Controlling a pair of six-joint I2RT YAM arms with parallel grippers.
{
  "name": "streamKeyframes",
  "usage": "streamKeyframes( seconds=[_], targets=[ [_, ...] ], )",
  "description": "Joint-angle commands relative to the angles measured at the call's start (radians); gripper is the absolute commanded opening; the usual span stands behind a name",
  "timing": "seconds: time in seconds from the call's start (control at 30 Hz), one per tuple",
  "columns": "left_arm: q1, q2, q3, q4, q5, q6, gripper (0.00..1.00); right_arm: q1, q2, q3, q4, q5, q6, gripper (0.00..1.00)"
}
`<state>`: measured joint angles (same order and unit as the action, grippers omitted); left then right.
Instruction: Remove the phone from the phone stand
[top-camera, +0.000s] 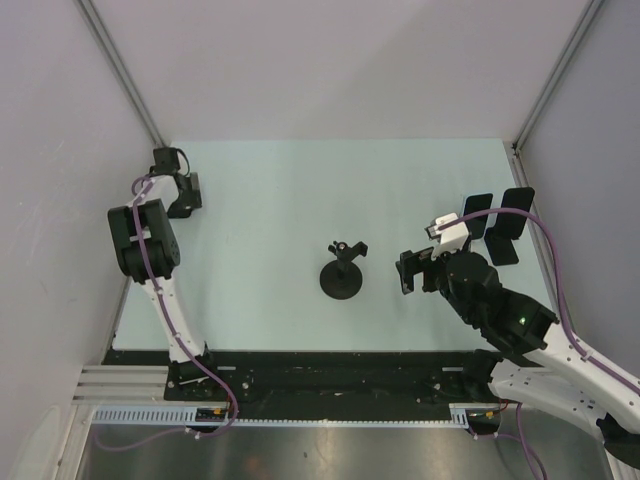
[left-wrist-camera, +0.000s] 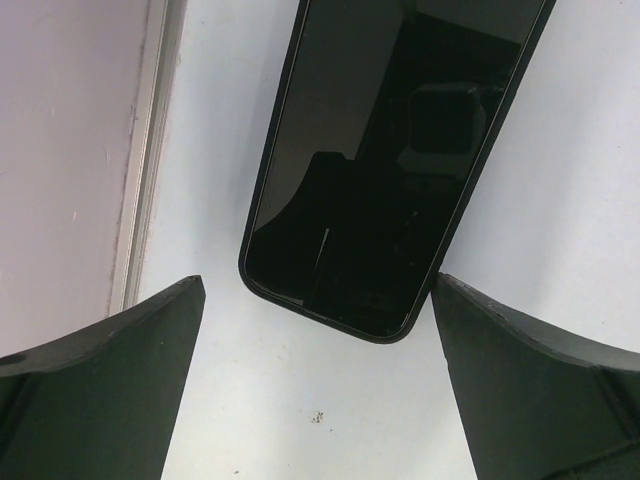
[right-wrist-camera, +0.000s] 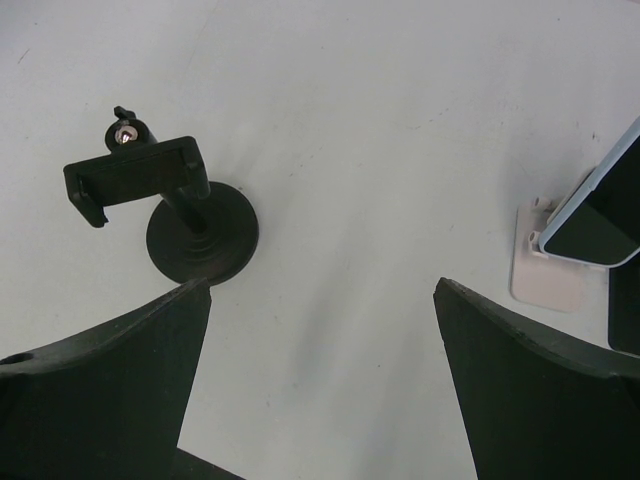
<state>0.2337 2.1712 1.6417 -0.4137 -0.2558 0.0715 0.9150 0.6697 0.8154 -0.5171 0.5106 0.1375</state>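
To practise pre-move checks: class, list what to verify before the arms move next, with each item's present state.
1. Stand empty: ok.
2. Stand upright: ok.
3. Phone flat on table: ok.
4. Left tool open: ok.
5. Right tool open, empty: ok.
6. Left tool clear of Phone: cannot tell.

1. The phone stand (top-camera: 342, 272) is standing mid-table, on the table (top-camera: 270, 190).
2. The left gripper (top-camera: 184, 205) is hanging at the far left, over a phone (left-wrist-camera: 390, 170) that is lying flat beside the left wall (top-camera: 60, 120).
3. The right gripper (top-camera: 408, 272) is sitting just right of the stand.
4. Two further phones (top-camera: 517, 210) are lying clustered at the far right.
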Motion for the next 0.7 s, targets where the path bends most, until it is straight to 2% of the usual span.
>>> streamKeyframes(
  seconds=[0.0,0.1,0.3,0.5,0.57,0.6,0.63,0.67],
  targets=[
    [0.007,-0.056,-0.017,0.006,-0.002,-0.010,1.00,-0.002,-0.005,-0.001,0.040,-0.006,-0.003,1.00],
    [0.003,-0.094,-0.045,0.006,0.059,-0.030,1.00,-0.002,-0.016,-0.001,0.043,-0.007,-0.006,0.99],
    [-0.034,-0.289,-0.123,0.012,0.199,-0.133,1.00,-0.002,-0.041,-0.001,0.049,-0.007,0.004,1.00],
    [-0.206,-0.543,-0.241,0.018,0.248,-0.197,1.00,-0.005,-0.048,-0.001,0.046,0.002,0.011,0.99],
    [-0.310,-0.611,-0.305,0.019,0.248,-0.213,1.00,-0.007,-0.056,-0.001,0.049,0.003,0.014,0.99],
    [-0.350,-0.687,-0.330,0.021,0.233,-0.220,1.00,-0.007,-0.061,0.001,0.046,0.005,0.014,0.99],
    [-0.440,-0.718,-0.350,0.023,0.208,-0.226,1.00,-0.007,-0.067,-0.001,0.049,0.006,0.014,0.99],
    [-0.491,-0.756,-0.391,0.023,0.122,-0.255,1.00,-0.007,-0.071,-0.001,0.046,0.008,0.016,0.99]
  ],
)
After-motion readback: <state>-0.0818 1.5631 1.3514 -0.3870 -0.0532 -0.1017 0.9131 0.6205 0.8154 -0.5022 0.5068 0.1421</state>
